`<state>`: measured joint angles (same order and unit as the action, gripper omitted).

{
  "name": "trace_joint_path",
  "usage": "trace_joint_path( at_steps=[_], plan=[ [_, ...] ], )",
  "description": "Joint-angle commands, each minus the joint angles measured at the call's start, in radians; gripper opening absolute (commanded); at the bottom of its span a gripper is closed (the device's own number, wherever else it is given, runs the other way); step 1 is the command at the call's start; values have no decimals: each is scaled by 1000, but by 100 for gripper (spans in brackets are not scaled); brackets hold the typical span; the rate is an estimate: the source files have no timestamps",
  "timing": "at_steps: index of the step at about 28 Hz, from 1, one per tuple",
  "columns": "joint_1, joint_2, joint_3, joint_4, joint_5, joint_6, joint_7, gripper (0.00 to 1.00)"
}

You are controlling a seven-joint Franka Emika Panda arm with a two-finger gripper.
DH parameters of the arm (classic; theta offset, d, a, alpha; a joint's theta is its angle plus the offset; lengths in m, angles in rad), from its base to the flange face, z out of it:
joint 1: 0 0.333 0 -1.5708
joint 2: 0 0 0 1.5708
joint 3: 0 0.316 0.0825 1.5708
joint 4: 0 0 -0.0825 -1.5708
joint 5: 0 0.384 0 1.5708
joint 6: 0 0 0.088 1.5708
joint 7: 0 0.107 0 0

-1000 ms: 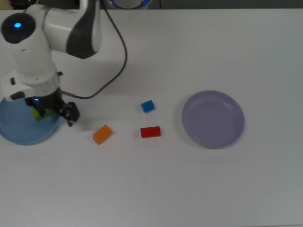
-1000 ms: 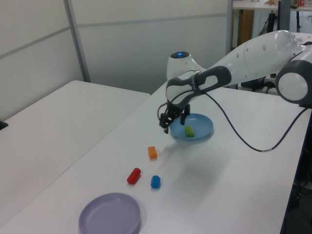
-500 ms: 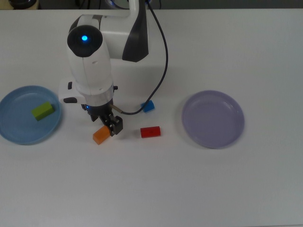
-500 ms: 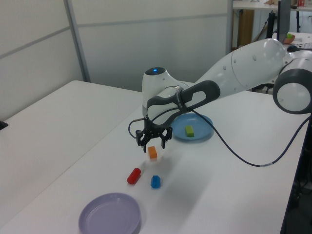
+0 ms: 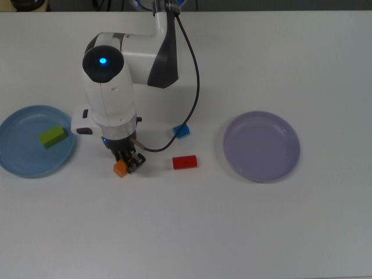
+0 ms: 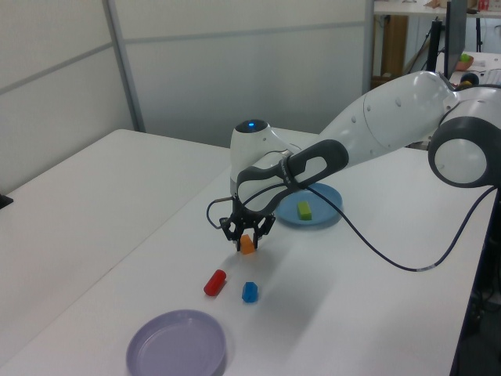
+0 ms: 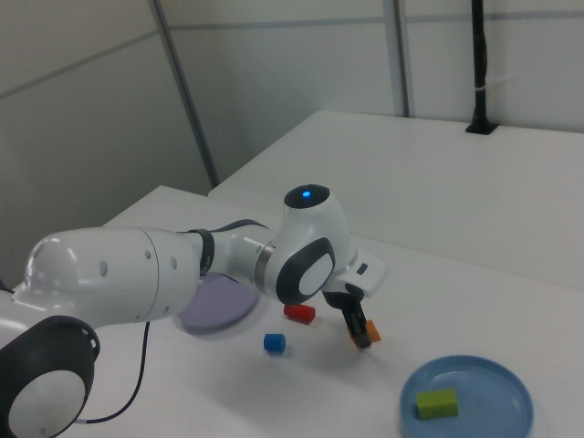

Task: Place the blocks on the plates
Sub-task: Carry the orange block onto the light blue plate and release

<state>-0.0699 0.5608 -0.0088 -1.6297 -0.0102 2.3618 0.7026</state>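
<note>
My gripper (image 5: 129, 161) is low over the table with its fingers open on either side of the orange block (image 5: 120, 169), which rests on the table and is partly hidden in the top view. In the left view the gripper (image 6: 247, 241) straddles the orange block (image 6: 247, 246). The green block (image 5: 52, 136) lies on the light blue plate (image 5: 17, 163) at the top view's left. The red block (image 5: 185, 162) and the blue block (image 5: 182, 132) sit on the table between the gripper and the empty lavender plate (image 5: 261, 146).
The arm's black cable (image 5: 192, 87) loops down beside the blue block. In the right view the arm's white body (image 7: 137, 274) hides part of the lavender plate (image 7: 214, 301). A second white table (image 6: 70, 204) stands alongside in the left view.
The gripper left the blue plate with the green block lying on it, swung across to the orange block, and has lowered so its fingers now stand around that block.
</note>
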Motion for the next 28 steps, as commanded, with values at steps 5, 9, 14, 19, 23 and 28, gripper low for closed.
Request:
trace_joint_path(
  at_steps=[5, 9, 14, 19, 23, 28],
  plan=[
    [-2, -15, -16, -1, 15, 28, 12, 1],
    [-27, -56, -17, -1, 15, -36, -44, 2],
    [-114, -111, -17, 2, 16, -108, -136, 3],
    [-188, -108, -17, 4, 18, -99, -161, 7],
    [-237, -88, -19, 2, 15, -95, -184, 7],
    [-257, -39, -19, 14, 10, -50, -199, 13]
  ],
)
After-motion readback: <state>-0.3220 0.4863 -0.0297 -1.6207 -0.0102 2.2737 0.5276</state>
